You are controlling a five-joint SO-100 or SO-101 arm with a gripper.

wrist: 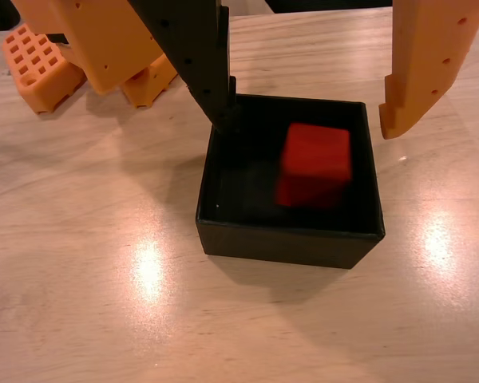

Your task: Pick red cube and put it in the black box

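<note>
Red cube seen inside the black box, gripper spread above it

In the wrist view the red cube (314,164) is seen as a plain, matte, bright red block with slightly blurred edges; its top face and one front face are shown, and no markings can be made out. It is placed inside the black box (287,239), toward the right half of the box, and it appears slightly tilted, though whether it rests flat on the floor cannot be told. No long axis is presented, since its sides look equal; its front face is turned toward the camera. The gripper (307,120) is held wide apart above the box, empty, one black finger at the box's left rim and one orange finger past its right rim. The box is set on a pale wood-grain desk (104,303), where an orange perforated part (40,64) is seen at upper left
</note>
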